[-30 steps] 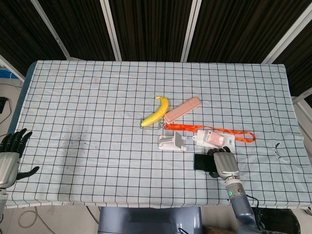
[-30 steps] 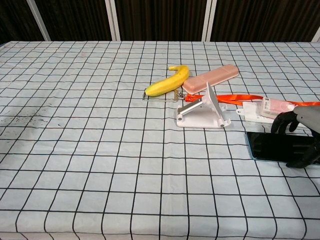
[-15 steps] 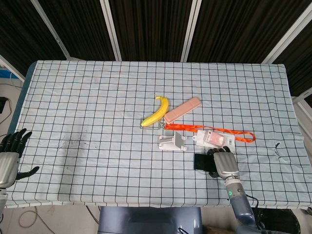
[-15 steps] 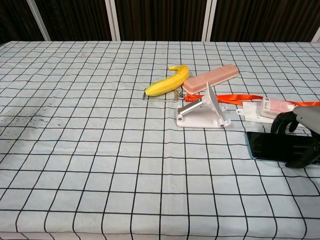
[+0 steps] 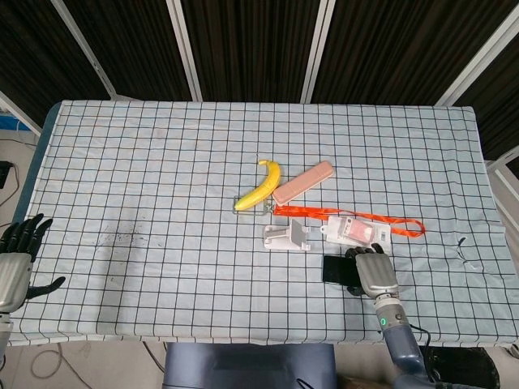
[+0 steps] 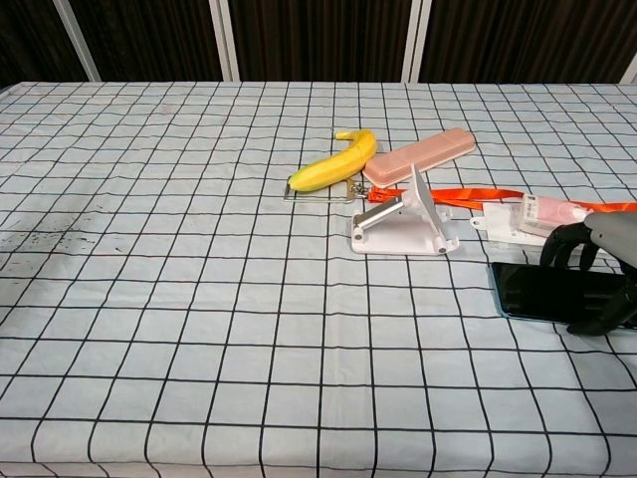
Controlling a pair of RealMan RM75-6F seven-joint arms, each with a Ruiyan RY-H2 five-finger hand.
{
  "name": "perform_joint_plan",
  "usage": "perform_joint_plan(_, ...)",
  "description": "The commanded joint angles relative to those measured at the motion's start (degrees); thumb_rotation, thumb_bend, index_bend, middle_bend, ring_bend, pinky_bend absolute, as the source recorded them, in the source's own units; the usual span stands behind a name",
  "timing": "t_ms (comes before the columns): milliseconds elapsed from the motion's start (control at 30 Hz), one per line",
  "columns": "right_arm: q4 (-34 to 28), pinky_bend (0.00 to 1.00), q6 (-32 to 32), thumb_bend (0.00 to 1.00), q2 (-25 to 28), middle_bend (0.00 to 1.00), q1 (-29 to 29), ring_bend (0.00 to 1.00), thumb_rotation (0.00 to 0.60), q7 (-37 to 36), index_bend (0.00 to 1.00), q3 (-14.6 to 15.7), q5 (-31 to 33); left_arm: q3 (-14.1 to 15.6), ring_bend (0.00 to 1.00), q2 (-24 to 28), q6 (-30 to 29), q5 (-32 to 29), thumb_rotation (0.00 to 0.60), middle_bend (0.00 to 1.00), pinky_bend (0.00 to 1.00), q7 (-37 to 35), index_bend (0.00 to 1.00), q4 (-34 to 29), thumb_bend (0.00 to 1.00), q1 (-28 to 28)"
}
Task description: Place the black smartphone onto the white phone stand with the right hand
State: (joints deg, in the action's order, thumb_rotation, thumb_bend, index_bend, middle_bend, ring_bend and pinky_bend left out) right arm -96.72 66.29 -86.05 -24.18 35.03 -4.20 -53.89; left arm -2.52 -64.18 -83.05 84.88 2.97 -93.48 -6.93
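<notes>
The black smartphone [image 5: 334, 268] [image 6: 532, 291] lies flat on the checked cloth, just right of and nearer than the white phone stand [image 5: 285, 236] [image 6: 406, 221]. My right hand [image 5: 371, 271] [image 6: 597, 274] covers the phone's right end. Its fingers [image 6: 562, 244] curl over the far long edge and the thumb lies against the near edge, so it grips the phone where it lies. The stand holds nothing, its sloped plate rising to the left. My left hand [image 5: 15, 259] hangs off the table's front left corner with fingers apart and nothing in it.
A banana [image 5: 261, 185] [image 6: 335, 162] and a pink case [image 5: 303, 181] [image 6: 418, 155] lie behind the stand. An orange lanyard [image 5: 389, 220] with a card badge [image 5: 350, 231] [image 6: 542, 214] lies behind the stand and my right hand. The cloth's left half is bare.
</notes>
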Motion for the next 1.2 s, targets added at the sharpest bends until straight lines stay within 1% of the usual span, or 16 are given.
perform_joint_plan(33,-0.34,0.17,0.2,0.65,0.24,0.53,0.1,0.41,0.6,-0.42,0.48,0.06,-0.25,0.01,0.0,0.01,-0.03,0.03,0.6,0.0,0.0,-0.03,0.0,-0.02,0.0,0.01)
perform_joint_plan(167,-1.38,0.19,0.65,0.67,0.94,0.54,0.3,0.42,0.6,-1.66,0.5,-0.05,-1.23,0.02,0.0,0.03,-0.01,0.02,0.6,0.0,0.0,-0.08,0.0,-0.05,0.0,0.01)
perform_joint_plan(367,-3.97,0.2,1.65,0.67,2.88,0.54,0.82,0.42,0.6,-5.49,0.5,-0.74,-4.36,0.0,0.0,-0.02,-0.1,0.04,0.6,0.0,0.0,-0.16,0.0,-0.07,0.0,0.03)
perform_joint_plan(533,-5.7,0.21,2.8,0.67,5.18,0.54,1.44,0.42,0.6,-10.81,0.5,-2.13,-7.95,0.07,0.0,-0.13,-0.37,0.42,0.6,0.0,0.0,-0.01,0.0,0.07,0.0,0.05)
perform_joint_plan(700,-4.67,0.21,3.32,0.66,7.15,0.53,1.72,0.42,0.6,-19.24,0.5,-4.29,-12.43,0.05,0.0,-0.26,-0.44,0.45,0.6,0.0,0.0,-0.12,0.0,0.19,0.0,0.05)
perform_joint_plan(833,-4.2,0.21,2.87,0.62,7.36,0.53,1.98,0.42,0.6,-32.46,0.5,-7.32,-15.12,-0.02,0.0,-0.45,-0.58,0.51,0.6,0.0,0.0,-0.13,0.0,0.39,0.0,0.04)
perform_joint_plan(867,-3.94,0.21,2.71,0.62,7.2,0.53,1.98,0.42,0.6,-34.81,0.5,-7.74,-15.58,-0.03,0.0,-0.48,-0.56,0.49,0.6,0.0,0.0,-0.12,0.0,0.4,0.0,0.03)
perform_joint_plan(1067,0.72,0.21,0.18,0.59,4.38,0.53,0.95,0.41,0.6,-52.86,0.5,-10.35,-18.59,-0.1,0.0,-0.66,-0.55,0.22,0.6,0.0,0.0,-0.2,0.0,0.48,0.0,0.07)
perform_joint_plan(1200,4.56,0.21,0.08,0.59,1.65,0.52,0.33,0.4,0.6,-62.52,0.5,-11.51,-20.6,-0.1,0.0,-0.78,-0.55,0.26,0.6,0.0,0.0,0.18,0.0,0.6,0.0,0.03)
